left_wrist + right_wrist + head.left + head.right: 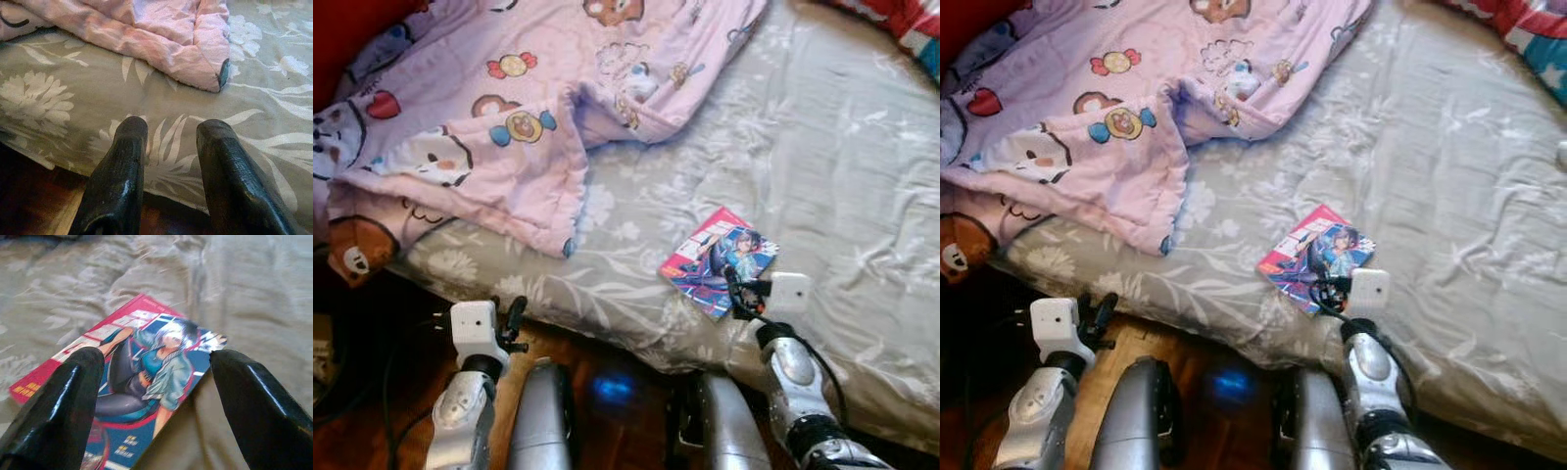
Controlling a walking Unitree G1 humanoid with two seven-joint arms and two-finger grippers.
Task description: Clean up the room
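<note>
Floral bedsheet (862, 176), right claw (156, 396) spread over comic book (718, 261), left claw (168, 147) parted.

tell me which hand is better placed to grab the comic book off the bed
Right. The right hand is open over the near edge of the comic book, its fingers straddling the cover. The left hand sits low at the edge of the bed, near the pink blanket, well away from the book.

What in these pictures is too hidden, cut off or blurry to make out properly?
- Comic book: its lower right edge is partly covered by the right gripper in the eye views; its cover lettering is blurred in the right wrist view.
- Pink blanket: cut off by the top and left edges.
- Blue glow on the floor: too blurred to identify.
</note>
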